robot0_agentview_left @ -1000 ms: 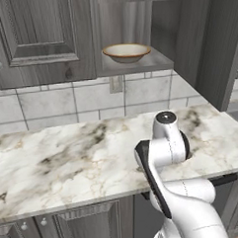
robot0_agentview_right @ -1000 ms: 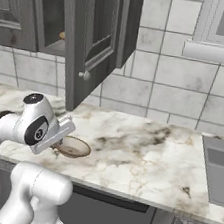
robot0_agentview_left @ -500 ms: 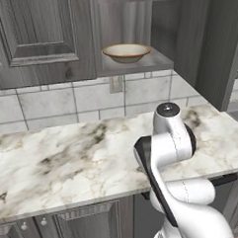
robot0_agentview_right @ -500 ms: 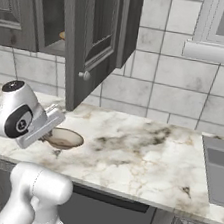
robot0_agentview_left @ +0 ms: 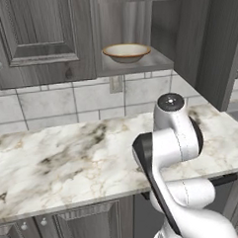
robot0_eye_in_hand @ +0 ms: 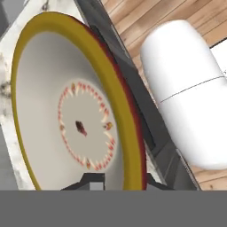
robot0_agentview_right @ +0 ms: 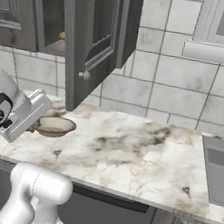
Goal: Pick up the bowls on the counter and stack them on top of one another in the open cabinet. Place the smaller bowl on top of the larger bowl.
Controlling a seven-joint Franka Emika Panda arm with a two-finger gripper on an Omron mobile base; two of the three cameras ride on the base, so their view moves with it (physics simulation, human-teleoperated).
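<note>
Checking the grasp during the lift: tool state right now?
Tool: shut on the bowl at its rim, above the counter.

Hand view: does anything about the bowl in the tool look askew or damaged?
No damage shows. The round cream bowl with the tan-brown rim appears rolled in the hand view, but in the right base view it looks level, just above the white marble counter, with the tool shut on its rim. Nothing stands out.

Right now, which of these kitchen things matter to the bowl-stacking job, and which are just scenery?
Job: cream bowl with tan rim on open grey cabinet's shelf; matching bowl in the pincer; white marble counter.
Scenery: grey sink; closed panelled cabinet door.
</note>
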